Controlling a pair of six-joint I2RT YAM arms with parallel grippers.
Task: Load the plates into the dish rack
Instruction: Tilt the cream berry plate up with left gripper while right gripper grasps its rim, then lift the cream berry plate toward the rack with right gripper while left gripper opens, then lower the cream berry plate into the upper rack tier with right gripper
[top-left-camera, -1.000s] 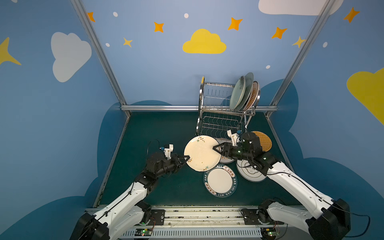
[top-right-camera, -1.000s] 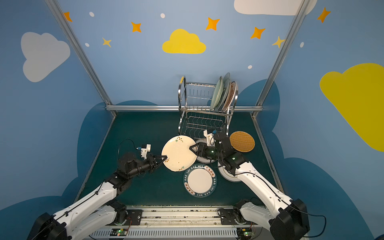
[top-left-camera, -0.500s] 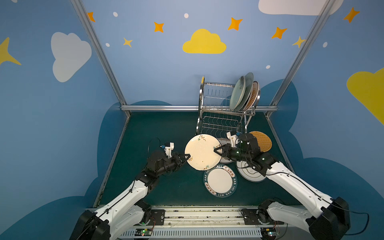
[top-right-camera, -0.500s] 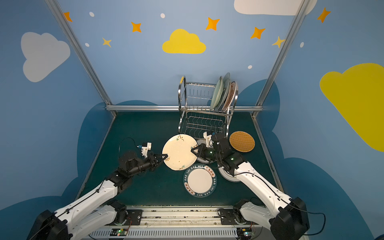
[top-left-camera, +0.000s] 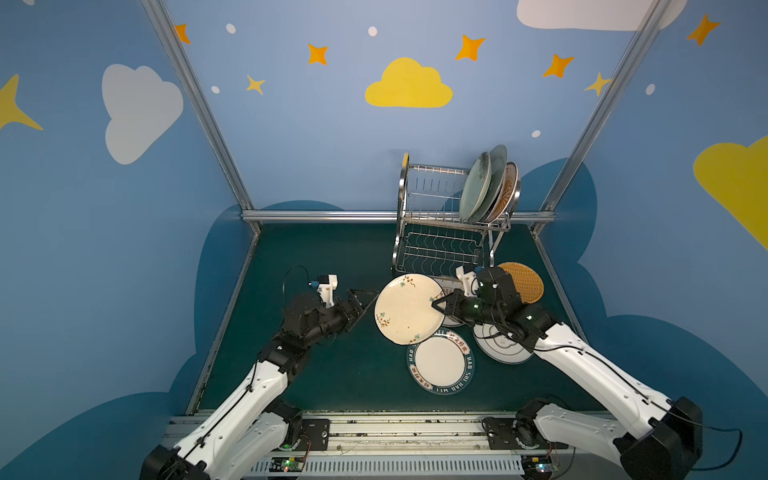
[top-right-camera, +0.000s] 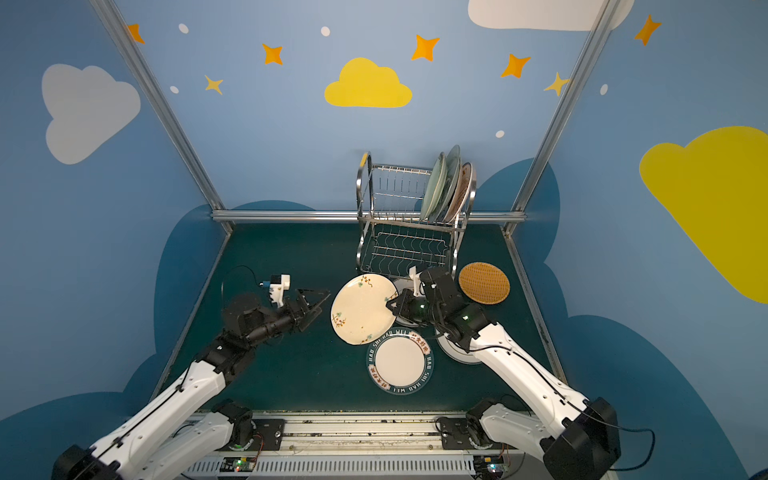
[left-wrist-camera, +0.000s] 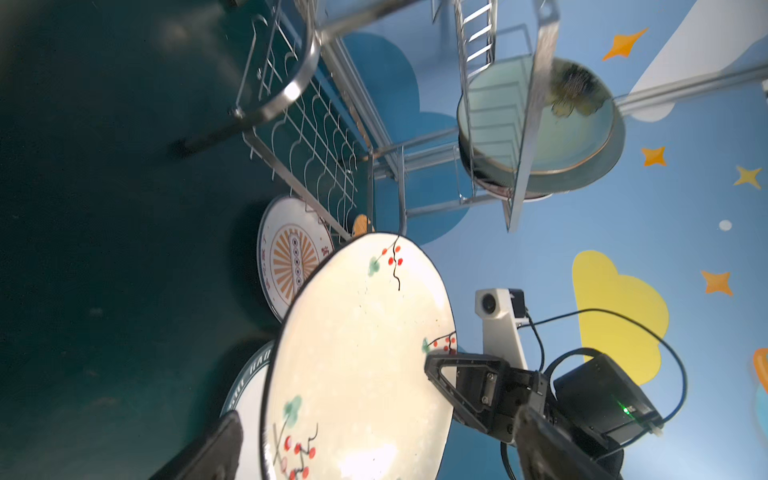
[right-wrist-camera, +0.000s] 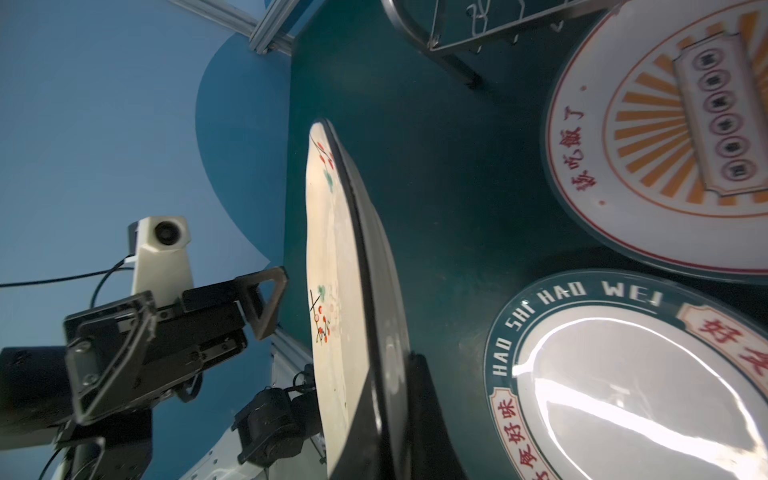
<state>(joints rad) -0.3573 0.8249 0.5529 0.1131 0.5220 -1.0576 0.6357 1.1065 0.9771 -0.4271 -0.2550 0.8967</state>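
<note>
Right end effector (top-left-camera: 436, 303) is pressed together on the right rim of the cream blossom plate (top-left-camera: 405, 311), pinching it. The plate hangs tilted above the surface (top-left-camera: 332, 257), face up and toward the left arm. In the right wrist view the plate (right-wrist-camera: 332, 257) shows nearly edge-on w/ the dark finger clamped over its rim.

Left end effector (top-left-camera: 365, 309) is spread wide, holding nothing. It sits just left of the plate's left rim. In the left wrist view that rim (left-wrist-camera: 357, 365) lies btwn the two spread fingers, w/ no grip on it.

Dish rack (top-left-camera: 442, 226) stands at the far side, right of ctr. Three plates stand upright at the right end of its upper tier: two pale green plates (top-left-camera: 476, 187) and, behind them, an orange-patterned plate (top-left-camera: 509, 191). Lower shelf carries no plates.

Other plates lie flat on the surface:
- Orange sunburst plate (right-wrist-camera: 665, 145), just near of the rack, partly under the lifted plate.
- Teal lettered plate (top-left-camera: 440, 361), nearer, its far edge overlapped in both top views by the held plate.
- Orange woven plate (top-left-camera: 521, 282), right of the rack's near corner.
- White plate w/ dark rings (top-left-camera: 498, 349), partly hidden under the right arm.
</note>
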